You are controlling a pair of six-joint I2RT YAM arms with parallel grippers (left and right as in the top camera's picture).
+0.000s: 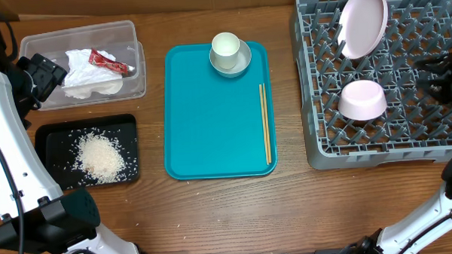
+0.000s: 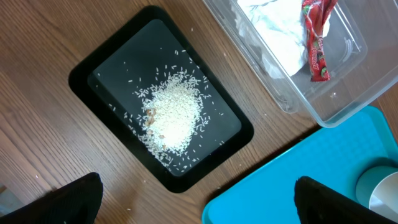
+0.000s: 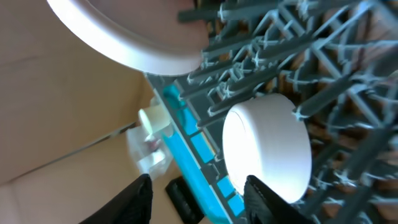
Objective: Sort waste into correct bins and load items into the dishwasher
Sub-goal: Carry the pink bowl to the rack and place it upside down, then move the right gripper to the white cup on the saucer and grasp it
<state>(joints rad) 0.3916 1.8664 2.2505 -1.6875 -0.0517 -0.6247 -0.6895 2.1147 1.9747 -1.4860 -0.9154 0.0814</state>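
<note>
Plate (image 1: 363,20) stands on edge among the rack's (image 1: 314,158) far pegs, bowl (image 1: 362,99) inverted mid-rack, evidently to drain. Right gripper (image 3: 198,186), jaws parted, empty, hangs at the rack's right edge. Left gripper (image 2: 198,190), jaws wide, empty, is at the wooden bench's (image 1: 229,210) left edge. Napkin (image 1: 84,68) and wrapper (image 1: 109,63) lie in the tub (image 1: 139,70), rice (image 1: 100,155) in the black tray (image 1: 42,148). Cup (image 1: 225,45), saucer (image 1: 242,62) and chopsticks (image 1: 265,122) await loading on the teal tray (image 1: 211,120). Cardboard (image 1: 169,2) backs the bench.

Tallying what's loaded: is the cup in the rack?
No, the cup sits on the saucer on the teal tray, left of the rack.
</note>
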